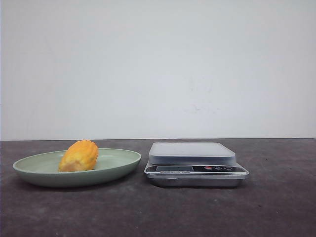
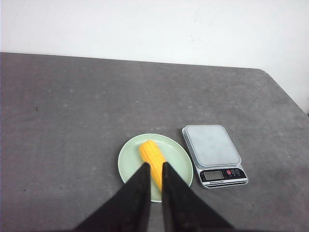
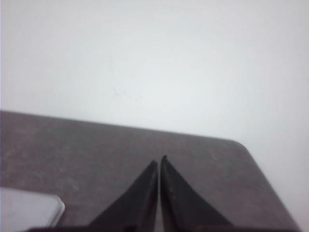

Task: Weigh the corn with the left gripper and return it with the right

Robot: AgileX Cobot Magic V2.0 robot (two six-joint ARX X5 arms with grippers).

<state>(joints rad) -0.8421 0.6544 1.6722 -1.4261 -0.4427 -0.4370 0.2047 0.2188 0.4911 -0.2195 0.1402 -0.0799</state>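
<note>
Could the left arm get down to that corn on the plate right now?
Probably yes. The corn lies uncovered on the green plate, with the left gripper above it and nothing between; its jaws look too close together and would need to open.

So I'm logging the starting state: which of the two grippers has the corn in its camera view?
The left gripper: its view looks down on the corn lying in the green plate. The right gripper sees only table and a scale corner.
</note>
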